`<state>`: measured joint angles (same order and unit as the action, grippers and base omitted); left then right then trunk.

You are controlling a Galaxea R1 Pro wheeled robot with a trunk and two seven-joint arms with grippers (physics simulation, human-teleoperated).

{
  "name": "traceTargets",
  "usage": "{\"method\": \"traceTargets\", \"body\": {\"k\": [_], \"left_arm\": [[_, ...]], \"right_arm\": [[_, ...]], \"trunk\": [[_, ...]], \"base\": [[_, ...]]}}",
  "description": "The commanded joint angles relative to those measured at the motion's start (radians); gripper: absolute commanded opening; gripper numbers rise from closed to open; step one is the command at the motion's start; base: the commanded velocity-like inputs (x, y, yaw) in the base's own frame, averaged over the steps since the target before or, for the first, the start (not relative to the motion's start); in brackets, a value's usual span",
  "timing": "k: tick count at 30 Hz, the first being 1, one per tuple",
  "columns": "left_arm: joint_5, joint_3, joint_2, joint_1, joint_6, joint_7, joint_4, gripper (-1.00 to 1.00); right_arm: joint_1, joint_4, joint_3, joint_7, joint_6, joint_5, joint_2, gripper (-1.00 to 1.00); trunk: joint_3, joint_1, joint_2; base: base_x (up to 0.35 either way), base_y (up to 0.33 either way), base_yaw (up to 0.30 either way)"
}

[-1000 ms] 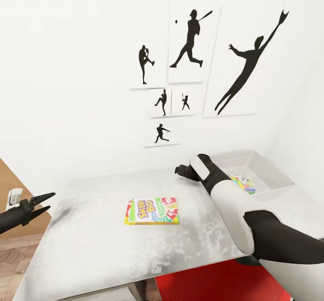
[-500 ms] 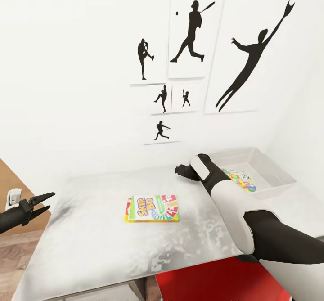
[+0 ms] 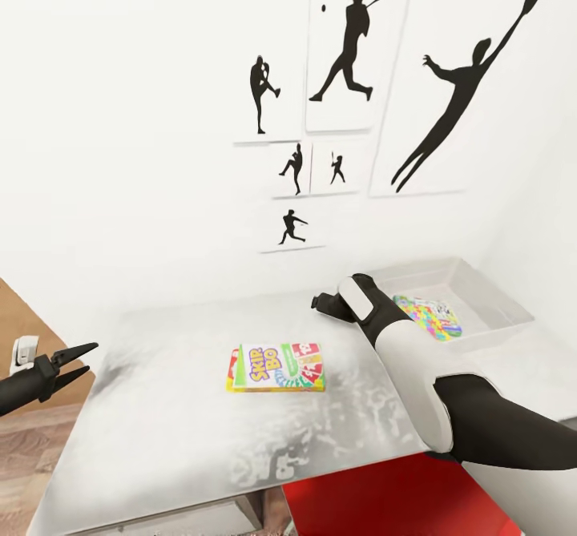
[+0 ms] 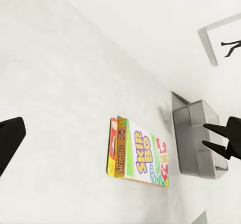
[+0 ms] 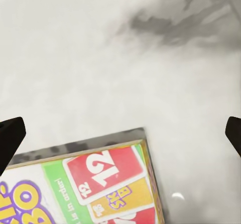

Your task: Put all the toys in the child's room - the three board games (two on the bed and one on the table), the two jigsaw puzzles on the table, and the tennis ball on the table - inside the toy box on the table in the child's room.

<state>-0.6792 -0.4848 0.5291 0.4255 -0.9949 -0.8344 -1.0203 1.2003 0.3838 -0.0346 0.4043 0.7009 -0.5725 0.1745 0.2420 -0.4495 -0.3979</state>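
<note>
A Skip-Bo board game (image 3: 276, 366) with a yellow edge lies flat in the middle of the table (image 3: 160, 416); it also appears in the wrist views (image 4: 138, 156) (image 5: 95, 184). The light-grey toy box (image 3: 489, 300) stands at the table's far right by the wall, with a jigsaw puzzle (image 3: 429, 317) lying inside it. My right gripper (image 3: 324, 304) hangs above the table between the game and the toy box, open, its jaws wide apart over the game's corner (image 5: 122, 133). My left gripper (image 3: 90, 358) is open off the table's left end. The tennis ball and the bed are out of view.
Black baseball-player silhouette pictures (image 3: 344, 47) hang on the white wall behind the table. A red surface (image 3: 385, 496) shows under the table's front edge. Wood floor (image 3: 24, 456) and a white wall fitting (image 3: 24, 352) lie to the left.
The whole picture has shifted as the camera moved, so more of the toy box and the puzzle shows. The game, the box and both grippers keep their places.
</note>
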Motion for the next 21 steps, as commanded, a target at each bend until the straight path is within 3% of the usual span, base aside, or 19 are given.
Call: {"method": "traceTargets", "body": {"k": [1, 21], "left_arm": [[0.003, -0.001, 0.0, 0.001, -0.004, -0.005, 0.0, 1.0], [0.003, -0.001, 0.0, 0.001, -0.003, -0.003, 0.0, 1.0]], "right_arm": [[0.001, 0.001, -0.004, 0.01, 0.002, -0.01, 0.0, 1.0], [0.001, 0.001, -0.001, 0.01, 0.001, -0.01, 0.0, 1.0]], "trunk": [[0.004, -0.001, -0.002], [0.036, -0.001, -0.002]], "base": [[0.0, 0.005, 0.0], [-0.025, 0.055, 0.0]]}}
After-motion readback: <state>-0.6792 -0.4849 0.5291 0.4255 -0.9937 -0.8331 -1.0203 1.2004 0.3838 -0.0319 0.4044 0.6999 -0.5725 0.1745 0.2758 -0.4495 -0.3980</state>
